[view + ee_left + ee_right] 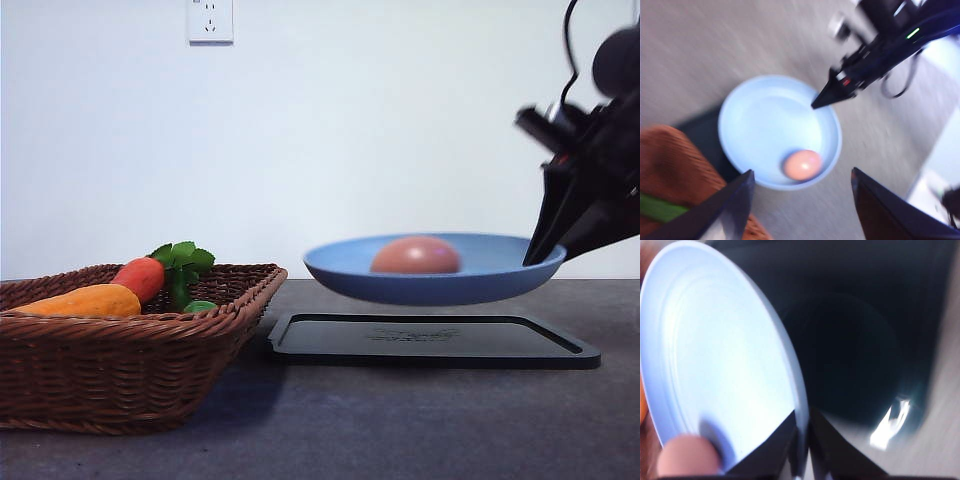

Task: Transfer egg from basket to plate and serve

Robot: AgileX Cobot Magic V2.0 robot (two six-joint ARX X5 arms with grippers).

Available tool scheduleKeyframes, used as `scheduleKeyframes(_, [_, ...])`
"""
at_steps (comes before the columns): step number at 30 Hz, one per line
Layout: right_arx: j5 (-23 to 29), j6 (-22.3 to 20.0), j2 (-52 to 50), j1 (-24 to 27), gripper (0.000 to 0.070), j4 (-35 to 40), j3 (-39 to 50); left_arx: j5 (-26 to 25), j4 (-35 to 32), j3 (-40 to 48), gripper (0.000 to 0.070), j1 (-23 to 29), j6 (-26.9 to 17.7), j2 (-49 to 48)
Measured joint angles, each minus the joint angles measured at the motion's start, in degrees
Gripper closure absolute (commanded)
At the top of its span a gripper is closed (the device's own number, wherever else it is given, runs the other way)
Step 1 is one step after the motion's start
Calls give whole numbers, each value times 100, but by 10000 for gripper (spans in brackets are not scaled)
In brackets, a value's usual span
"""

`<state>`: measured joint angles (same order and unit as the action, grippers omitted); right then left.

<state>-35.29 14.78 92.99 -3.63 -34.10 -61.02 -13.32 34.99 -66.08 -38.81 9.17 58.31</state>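
Support surface: dark grey matte tabletop [420, 420], slightly mottled, running back to a plain white wall. Two items sit directly on it. Left: brown woven wicker basket [120, 375], shallow, rectangular, flared sides, resting flat, near corner casting a soft shadow on the table. Right of it: flat black rectangular tray [432, 342] with a low raised lip, lying flat. Basket corner and tray edge are just beside each other; contact cannot be told.

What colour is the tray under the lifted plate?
Black tray, matte; clearest in the front view.
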Motion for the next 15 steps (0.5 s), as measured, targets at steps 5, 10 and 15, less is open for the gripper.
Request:
scheduleKeyframes(5, [5,-2,985,41,700,8,-658,7,162,0,308,346,-2,-570])
scheduleKeyframes(10, [-24,-4,1609,29,700,40,-956,6,280,0,308,537,-2,-826])
scheduleKeyframes(15, [38,-44,1677,21,539,110,-987,13,476,0,308,664,-2,-818])
